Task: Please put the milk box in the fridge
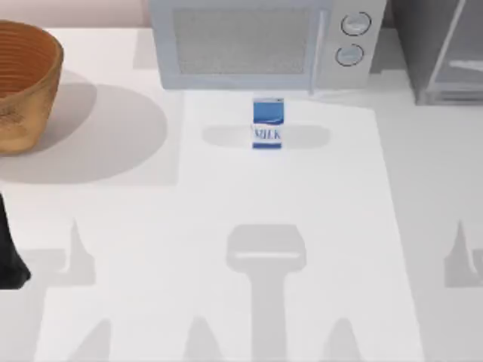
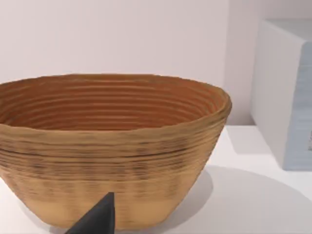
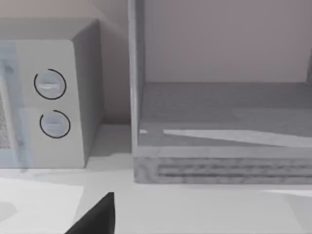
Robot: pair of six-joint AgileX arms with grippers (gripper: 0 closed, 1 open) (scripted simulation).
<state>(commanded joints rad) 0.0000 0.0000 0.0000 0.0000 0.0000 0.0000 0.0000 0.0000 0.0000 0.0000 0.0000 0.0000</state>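
Observation:
The milk box (image 1: 267,123) stands upright on the table just in front of the microwave, blue on top with a white band reading MILK. The grey fridge (image 1: 423,45) sits at the table's back right corner, cut off by the picture's edge. In the right wrist view the fridge (image 3: 224,161) shows a grey inner floor behind a pale frame. A dark part of my right gripper (image 3: 97,217) points toward it from a distance. My left arm (image 1: 7,256) is parked at the table's left edge, and my left gripper (image 2: 97,222) faces the basket.
A light-grey microwave (image 1: 256,45) with two round knobs stands at the back middle, its side (image 3: 48,102) next to the fridge. A wide woven basket (image 1: 23,83) sits at the back left, and its ribbed wall (image 2: 112,146) looms close to my left gripper.

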